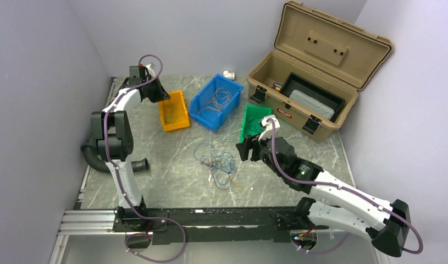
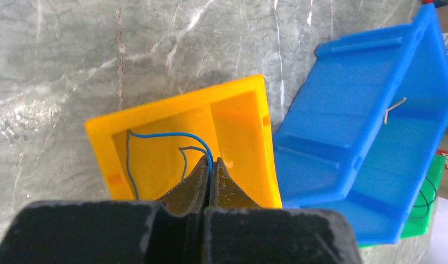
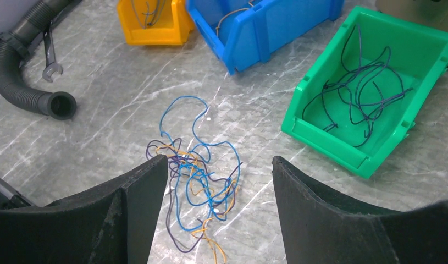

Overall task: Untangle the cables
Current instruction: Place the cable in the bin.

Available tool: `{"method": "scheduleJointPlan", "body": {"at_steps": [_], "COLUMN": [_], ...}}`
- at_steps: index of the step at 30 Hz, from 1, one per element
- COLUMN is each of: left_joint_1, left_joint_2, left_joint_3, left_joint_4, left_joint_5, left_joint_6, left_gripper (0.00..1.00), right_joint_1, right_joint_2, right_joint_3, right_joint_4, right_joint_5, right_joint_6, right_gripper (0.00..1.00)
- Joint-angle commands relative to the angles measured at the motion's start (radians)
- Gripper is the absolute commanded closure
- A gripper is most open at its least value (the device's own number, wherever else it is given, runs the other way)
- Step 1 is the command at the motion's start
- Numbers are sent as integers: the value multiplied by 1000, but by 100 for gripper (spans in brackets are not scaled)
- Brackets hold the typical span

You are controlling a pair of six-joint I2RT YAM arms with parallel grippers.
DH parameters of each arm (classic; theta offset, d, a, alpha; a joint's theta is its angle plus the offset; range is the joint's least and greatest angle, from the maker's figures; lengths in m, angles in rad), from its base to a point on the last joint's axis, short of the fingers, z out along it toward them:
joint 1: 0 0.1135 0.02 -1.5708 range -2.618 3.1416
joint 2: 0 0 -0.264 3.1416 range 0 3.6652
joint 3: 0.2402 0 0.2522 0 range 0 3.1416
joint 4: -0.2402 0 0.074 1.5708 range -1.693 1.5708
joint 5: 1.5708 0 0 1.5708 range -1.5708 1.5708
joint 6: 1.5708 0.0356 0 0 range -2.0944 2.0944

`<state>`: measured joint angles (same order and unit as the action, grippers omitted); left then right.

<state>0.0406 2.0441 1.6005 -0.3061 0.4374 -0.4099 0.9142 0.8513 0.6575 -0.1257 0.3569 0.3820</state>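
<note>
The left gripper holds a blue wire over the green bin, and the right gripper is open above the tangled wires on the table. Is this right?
The bin is wrong: in the left wrist view the left gripper holds the blue wire over the yellow bin. The right gripper is indeed open above the tangled wires on the table.

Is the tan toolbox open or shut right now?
Open. The toolbox has its lid tipped back, and the dark tray inside shows.
</note>
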Motion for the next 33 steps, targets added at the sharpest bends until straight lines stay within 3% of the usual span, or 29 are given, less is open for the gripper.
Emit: {"method": "scheduleJointPlan", "body": {"at_steps": [1, 5, 12, 23, 28, 33], "left_joint_1": [-32, -86, -147, -222, -232, -232], "left_joint_2": [81, 150, 164, -87, -179, -165], "left_joint_3": [117, 200, 192, -185, -233, -154], "left_joint_4": [-104, -177, -235, -225, -234, -250], "left_joint_5": [-98, -175, -283, -319, -334, -399], "left_joint_6": [64, 100, 158, 190, 191, 205], "left_gripper": [100, 100, 100, 100, 100, 100], "right_joint_1": [-4, -5, -8, -9, -9, -8], "right_joint_2": [8, 5, -19, -51, -63, -77], "right_joint_3": [55, 64, 48, 40, 32, 27], "right_joint_4": [48, 42, 33, 22, 22, 17], "right_joint_5": [-12, -10, -12, -32, -41, -51], "right_joint_6": [-12, -8, 9, 31, 44, 57], "right_gripper": [28, 28, 28, 28, 29, 29]}}
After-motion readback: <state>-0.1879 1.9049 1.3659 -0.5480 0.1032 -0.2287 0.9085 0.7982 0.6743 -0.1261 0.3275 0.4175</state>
